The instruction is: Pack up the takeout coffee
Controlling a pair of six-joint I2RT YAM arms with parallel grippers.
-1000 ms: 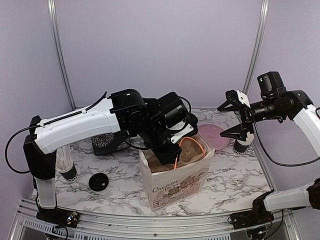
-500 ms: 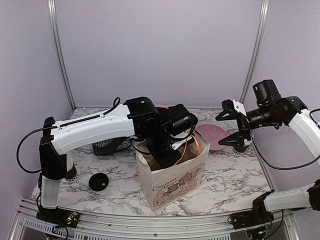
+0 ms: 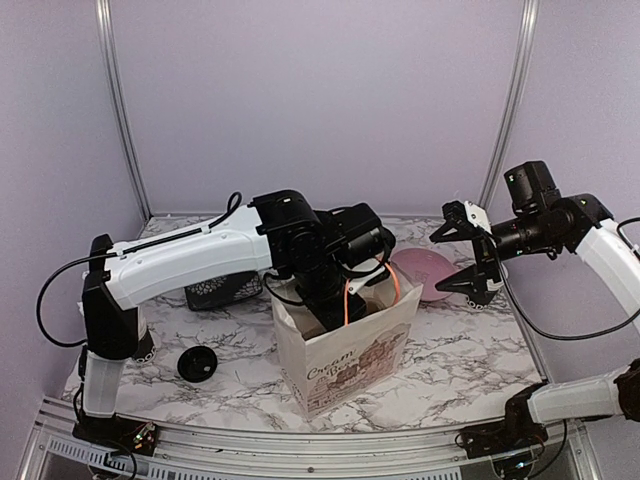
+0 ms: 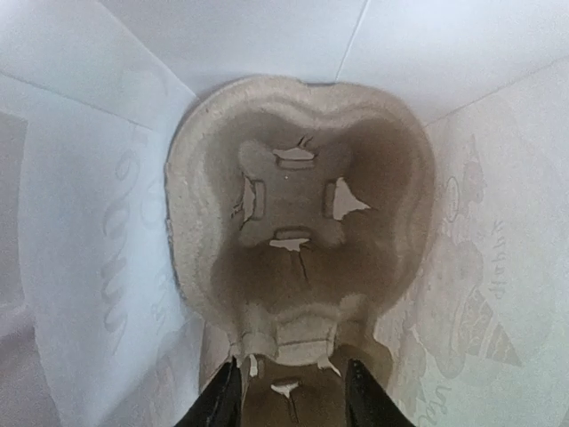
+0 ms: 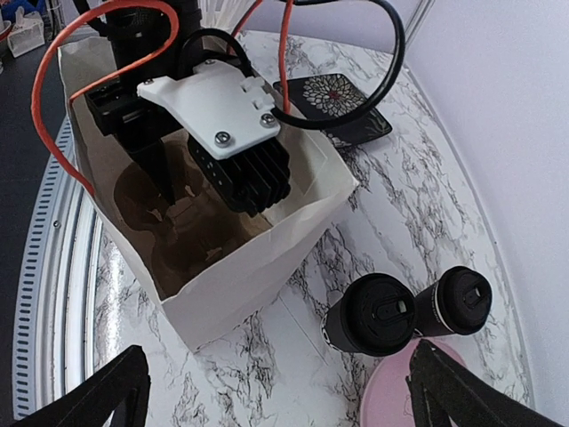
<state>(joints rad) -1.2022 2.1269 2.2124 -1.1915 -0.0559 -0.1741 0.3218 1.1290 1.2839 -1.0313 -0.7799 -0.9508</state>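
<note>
While the left end effector point(image 4: 293, 405) is reaching down into the white paper bag point(image 3: 345, 365), its two black fingers are standing partly spread with nothing pinched between them. They are hanging just over the near pocket of a brown moulded-pulp cup carrier point(image 4: 298, 213) that is lying on the bag's floor. The carrier's pockets are opening upward toward the wrist camera.

Two takeout coffee cups point(image 5: 369, 313) point(image 5: 455, 301) are sitting on the marble-patterned counter point(image 3: 470, 360), outside the bag at about 2 o'clock from it. They are touching or nearly touching each other, side by side. Both are wearing black lids, and as far as the right wrist view shows they are standing upright, long axes vertical and lids facing up. No print on their sides can be made out. A pink plate point(image 5: 400, 400) is lying just beside them.

Well above the cups, the right end effector point(image 5: 280, 400) is hovering with its fingers spread wide and gripping nothing.

Script lettering on the bag's front is beginning with "Cream"; the rest is too small to read. From inside, the print is showing through reversed, beside a cone-shaped drawing.

A loose black lid point(image 3: 197, 364) is lying at 9 o'clock from the bag, and a black mat with a flower pattern point(image 5: 342, 107) is lying at 10 o'clock.
</note>
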